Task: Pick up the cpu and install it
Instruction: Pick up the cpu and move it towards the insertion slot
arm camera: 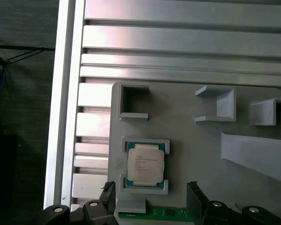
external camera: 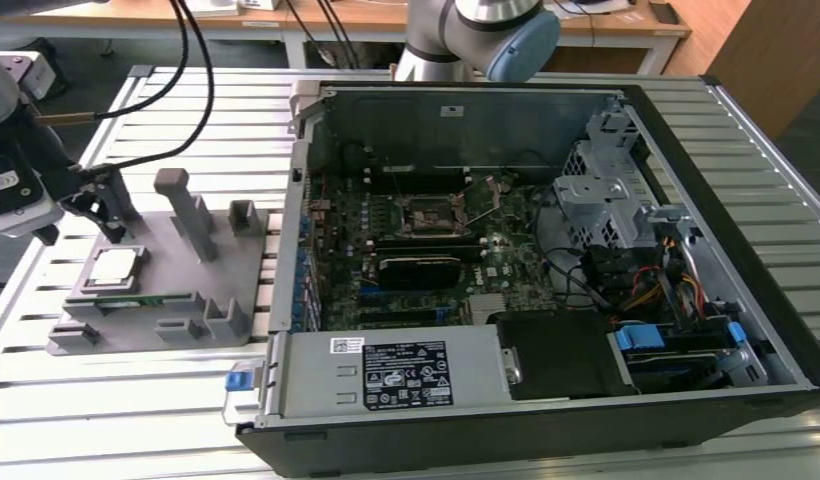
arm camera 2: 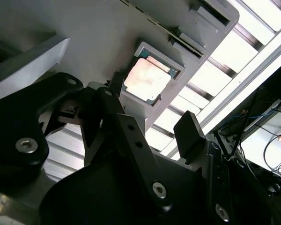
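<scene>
One tool (external camera: 97, 208) at nine o'clock in the exterior view, hanging low over a grey fixture (external camera: 183, 290) on the slatted metal surface (external camera: 63, 400). Fingers (arm camera: 195, 194) spread wide apart, clamping nothing and touching nothing.

Just at six o'clock from the fingertips, the cpu (external camera: 113, 268): flat in a square pocket of the fixture, silvery top up, thin green rim showing. Seen in both wrist views (arm camera 2: 147, 77) (arm camera: 145, 163), lying in line with the gap of the tool (arm camera: 150, 191) and just past the tips, with clear space on either side. Same wide spread in the second wrist view (arm camera 2: 151, 103), one black finger (arm camera 2: 189, 131) on each side of the chip.

At six o'clock from the pocket, just beside it, a narrow green memory stick (external camera: 127, 301) set on edge in the fixture, also in the first wrist view (arm camera: 164, 213).

At three o'clock from the fixture, an opened computer case (external camera: 517, 440) lying on its side, motherboard (external camera: 383, 240) exposed. Near the board's middle, a square socket (external camera: 430, 215), well apart from the cpu. At six o'clock inside the case, a grey power supply (external camera: 383, 375). At twelve o'clock beyond the case, the arm's base (external camera: 470, 30).
</scene>
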Action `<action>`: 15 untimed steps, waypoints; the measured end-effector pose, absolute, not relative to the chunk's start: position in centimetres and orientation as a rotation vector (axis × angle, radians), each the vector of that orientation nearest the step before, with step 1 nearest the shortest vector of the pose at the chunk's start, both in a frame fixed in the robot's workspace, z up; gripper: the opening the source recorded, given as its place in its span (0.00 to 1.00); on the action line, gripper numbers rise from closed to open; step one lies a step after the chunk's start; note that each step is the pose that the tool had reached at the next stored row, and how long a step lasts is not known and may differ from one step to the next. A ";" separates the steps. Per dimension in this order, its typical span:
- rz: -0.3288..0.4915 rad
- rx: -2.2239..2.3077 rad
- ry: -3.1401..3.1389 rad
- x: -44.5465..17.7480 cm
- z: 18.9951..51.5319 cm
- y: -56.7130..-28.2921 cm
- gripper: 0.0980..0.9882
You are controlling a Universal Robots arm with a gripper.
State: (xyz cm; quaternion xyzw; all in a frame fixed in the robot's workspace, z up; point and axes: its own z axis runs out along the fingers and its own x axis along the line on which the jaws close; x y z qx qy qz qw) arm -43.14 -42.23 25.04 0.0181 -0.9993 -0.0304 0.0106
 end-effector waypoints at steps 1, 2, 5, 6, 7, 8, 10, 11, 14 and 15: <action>-0.095 0.056 -3.118 -43.1 24.9 -42.2 0.68; -0.095 0.056 -3.118 -43.1 24.8 -42.2 0.68; -0.095 0.055 -3.118 -43.2 24.6 -42.2 0.68; -0.095 0.055 -3.118 -43.2 24.5 -42.2 0.68; -0.095 0.055 -3.118 -43.2 24.4 -42.2 0.68; -0.095 0.055 -3.118 -43.2 24.3 -42.2 0.68; -0.095 0.055 -3.118 -43.2 24.1 -42.2 0.68; -0.095 0.055 -3.118 -43.3 24.0 -42.2 0.68; -0.095 0.056 -3.119 -43.3 23.7 -42.2 0.68; -0.095 0.055 -3.118 -43.3 23.6 -42.2 0.68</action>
